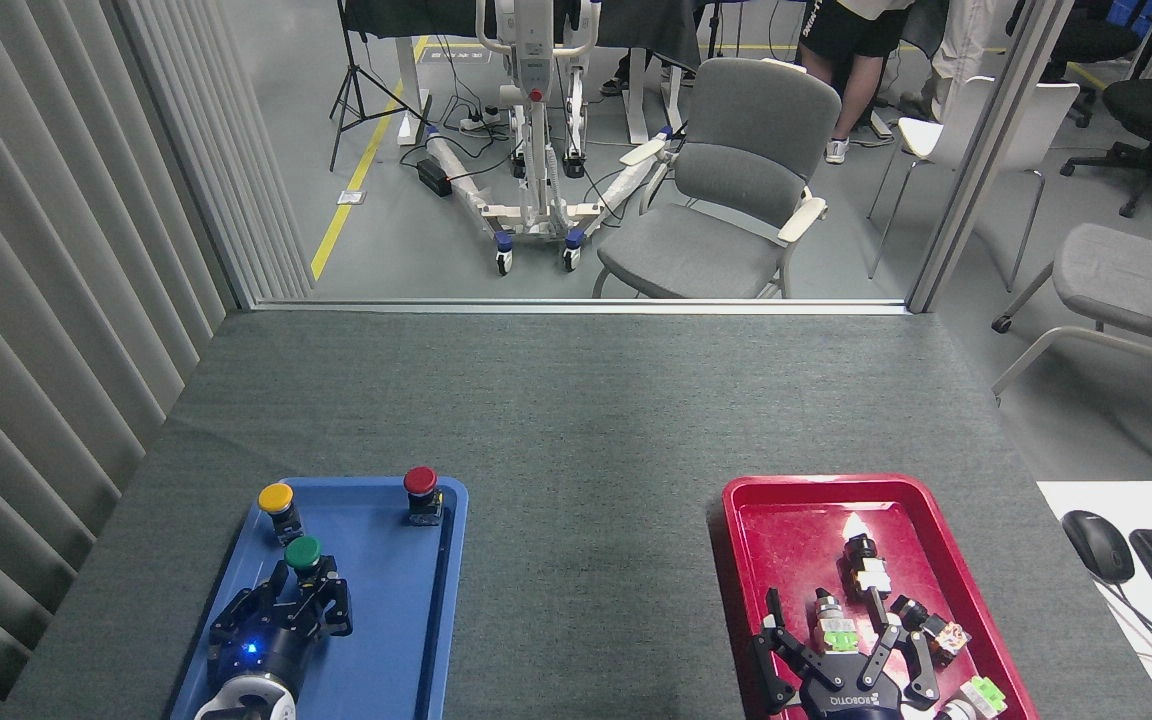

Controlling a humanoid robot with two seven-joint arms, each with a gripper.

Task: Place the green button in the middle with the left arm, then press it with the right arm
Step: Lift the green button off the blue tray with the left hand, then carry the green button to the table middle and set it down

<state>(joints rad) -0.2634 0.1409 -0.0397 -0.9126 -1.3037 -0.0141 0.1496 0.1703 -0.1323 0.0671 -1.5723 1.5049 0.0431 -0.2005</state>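
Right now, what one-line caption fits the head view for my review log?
Left claw shut on the green button in the blue tray; right claw open over the red tray.

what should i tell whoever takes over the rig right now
Left gripper: fingers closed around the base of the green button, over the blue tray, beside the yellow button; it is not lifted yet.
Right gripper: open, over the red tray, holding nothing.
Middle of the tabletop: no button on it yet.
Done: grasp on the green button.
Left: carry it to the middle, release, then press it with the right arm.
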